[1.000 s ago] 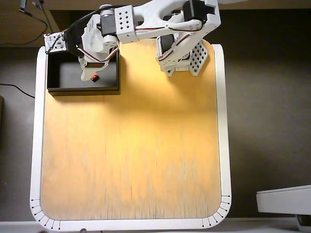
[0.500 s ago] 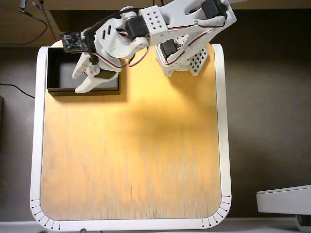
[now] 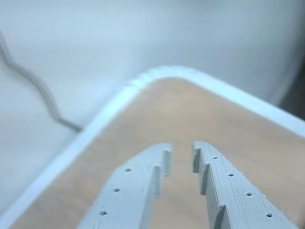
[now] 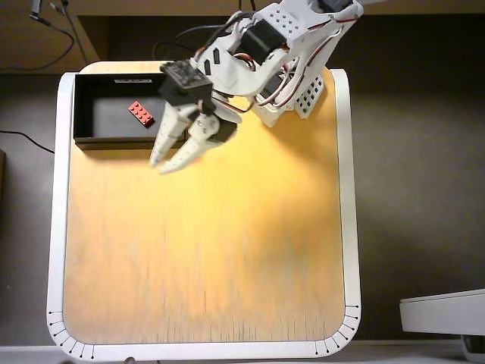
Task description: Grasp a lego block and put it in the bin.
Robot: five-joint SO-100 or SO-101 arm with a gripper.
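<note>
Surface: wooden table (image 4: pixel 204 250) with white rim, otherwise bare.
Lego block (image 4: pixel 140 112): lying inside the bin (image 4: pixel 129 139), long axis diagonal.
Hand (image 4: pixel 168 162): empty, fingertips slightly parted, outside the bin.
Bearing: block up-left of hand in overhead view.

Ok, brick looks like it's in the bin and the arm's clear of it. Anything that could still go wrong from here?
Little is left to go wrong. The lego block lies on the floor of the bin, and the gripper is empty, jaws slightly apart, over bare table.

1. The fingers hang well above the height of the bin's walls, so only a low sweep back might nudge the bin.
2. The wrist view shows only a table corner, so it cannot confirm the drop.
</note>
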